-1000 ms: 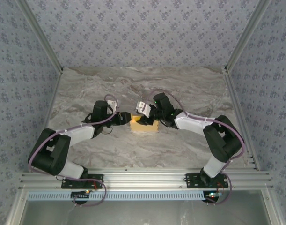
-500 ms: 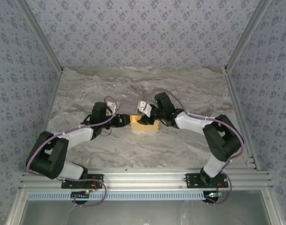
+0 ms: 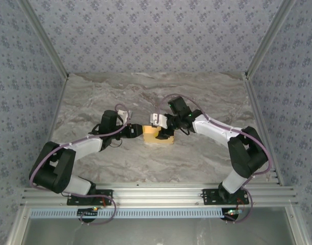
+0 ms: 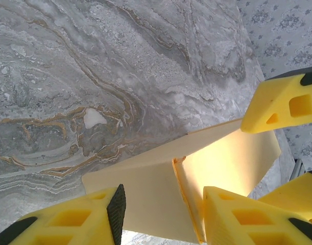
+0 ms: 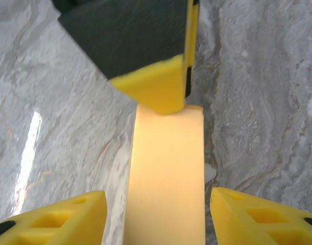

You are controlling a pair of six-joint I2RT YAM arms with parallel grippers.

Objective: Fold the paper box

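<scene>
The yellow-orange paper box (image 3: 159,137) lies partly folded on the marble table (image 3: 145,97), in the middle between both arms. My left gripper (image 3: 137,130) is at its left end and open. In the left wrist view the gripper (image 4: 163,204) straddles a cream panel of the box (image 4: 227,158) near a raised fold edge. My right gripper (image 3: 165,127) hovers over the box from the right, open. In the right wrist view this gripper (image 5: 158,204) has the box's long panel (image 5: 166,153) running between its spread fingers, apart from both. One of the left gripper's fingers (image 5: 150,87) meets the panel's far end.
Patterned walls enclose the table on three sides. An aluminium rail (image 3: 156,194) runs along the near edge with both arm bases on it. Bare marble surrounds the box.
The right arm has moved slightly and its gripper has turned a little above the box. The left gripper has stayed at the box's left end.
</scene>
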